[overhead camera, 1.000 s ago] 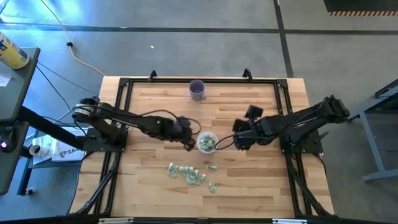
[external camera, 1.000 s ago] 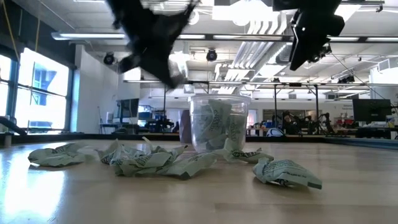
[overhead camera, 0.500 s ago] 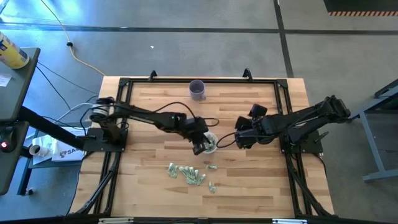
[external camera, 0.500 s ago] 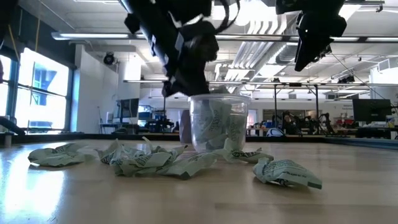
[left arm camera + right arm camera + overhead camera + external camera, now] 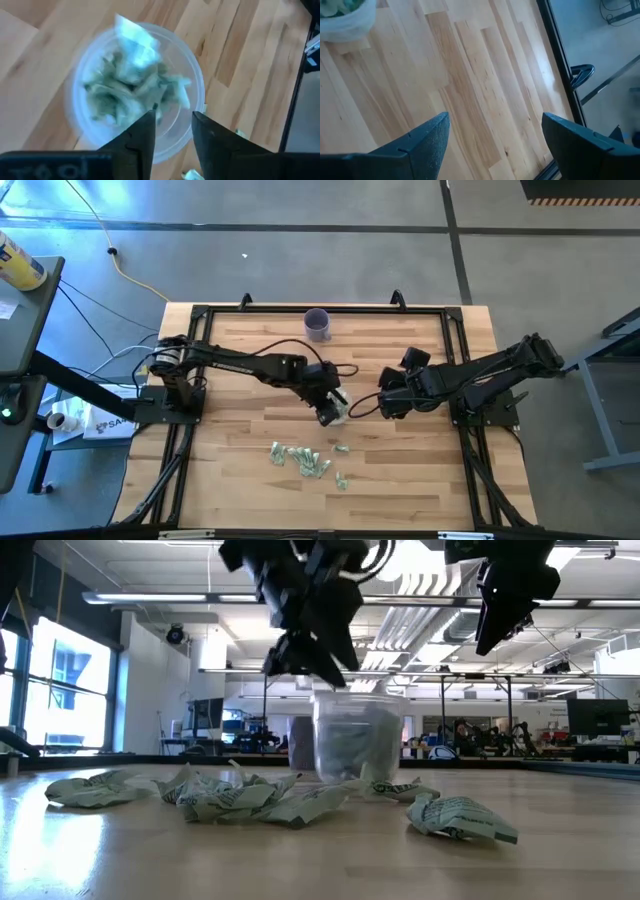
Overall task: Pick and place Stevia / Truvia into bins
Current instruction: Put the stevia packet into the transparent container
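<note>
The clear cup (image 5: 337, 409) stands mid-table, partly filled with pale green and white sachets (image 5: 127, 87). One blurred white sachet (image 5: 134, 34) shows at the cup's rim, on top of the others. My left gripper (image 5: 172, 132) hangs open right above the cup's mouth, nothing between its fingers. Several more sachets (image 5: 305, 460) lie loose on the wood nearer the front edge, crumpled in the low view (image 5: 240, 798). My right gripper (image 5: 385, 406) waits open above the table, right of the cup, holding nothing (image 5: 495, 135).
An opaque purple cup (image 5: 318, 324) stands near the far edge. One sachet (image 5: 460, 818) lies apart from the heap, toward the right. Black frame rails (image 5: 455, 350) border the table. Bare wood lies left and right of the sachet heap.
My left gripper has moved toward the table's right, from beside the clear cup to above its mouth, and has opened there. A white sachet now shows on top of those in the cup. My right gripper has kept still.
</note>
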### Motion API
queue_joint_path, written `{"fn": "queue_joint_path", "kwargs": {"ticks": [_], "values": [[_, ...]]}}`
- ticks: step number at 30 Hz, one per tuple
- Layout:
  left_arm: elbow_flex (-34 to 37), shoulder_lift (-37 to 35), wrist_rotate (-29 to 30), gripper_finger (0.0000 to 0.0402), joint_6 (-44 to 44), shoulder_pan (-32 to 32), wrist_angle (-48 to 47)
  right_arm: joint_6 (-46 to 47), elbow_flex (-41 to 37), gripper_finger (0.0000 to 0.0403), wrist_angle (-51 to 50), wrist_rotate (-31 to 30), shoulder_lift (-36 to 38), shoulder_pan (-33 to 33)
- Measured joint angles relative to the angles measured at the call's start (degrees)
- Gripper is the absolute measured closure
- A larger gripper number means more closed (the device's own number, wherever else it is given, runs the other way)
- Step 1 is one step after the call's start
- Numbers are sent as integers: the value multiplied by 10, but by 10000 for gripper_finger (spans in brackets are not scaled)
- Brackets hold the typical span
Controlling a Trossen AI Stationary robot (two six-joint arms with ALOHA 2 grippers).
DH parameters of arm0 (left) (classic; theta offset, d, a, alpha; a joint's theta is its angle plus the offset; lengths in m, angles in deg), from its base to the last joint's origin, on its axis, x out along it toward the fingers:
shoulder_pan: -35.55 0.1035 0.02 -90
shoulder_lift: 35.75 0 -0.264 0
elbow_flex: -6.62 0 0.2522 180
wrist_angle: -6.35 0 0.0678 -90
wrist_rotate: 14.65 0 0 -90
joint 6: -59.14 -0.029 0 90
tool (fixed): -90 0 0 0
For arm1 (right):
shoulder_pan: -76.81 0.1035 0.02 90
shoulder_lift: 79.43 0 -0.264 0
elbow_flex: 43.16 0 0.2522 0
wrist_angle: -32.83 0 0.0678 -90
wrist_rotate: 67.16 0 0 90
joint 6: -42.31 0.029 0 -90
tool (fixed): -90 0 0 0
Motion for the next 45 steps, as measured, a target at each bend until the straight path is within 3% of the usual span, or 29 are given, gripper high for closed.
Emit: {"fn": "queue_joint_path", "kwargs": {"ticks": [6,9,11,14,17,20,26,35,39,45], "values": [[-78,-6,42,223,-51,-6,-167,-15,-34,96,15,6,13,13],[-90,-31,107,227,-69,-29,-243,-15,-109,96,83,62,49,37],[-80,-50,136,233,-61,-51,-301,-3,-166,96,164,126,73,57],[-48,-83,169,241,-15,-87,-333,11,-235,96,362,211,86,85],[2,-128,191,248,59,-118,-328,-8,-278,96,580,229,62,100],[65,-167,204,254,143,-141,-308,-31,-286,96,695,236,0,101],[182,-245,210,256,214,-154,-240,-47,-230,96,713,259,-144,96],[284,-340,208,255,217,-154,-228,-66,-106,102,714,232,-287,90],[308,-376,209,255,183,-154,-230,-30,-69,142,680,226,-316,79],[334,-414,209,254,137,-153,-232,18,-39,249,591,227,-322,83]]}}
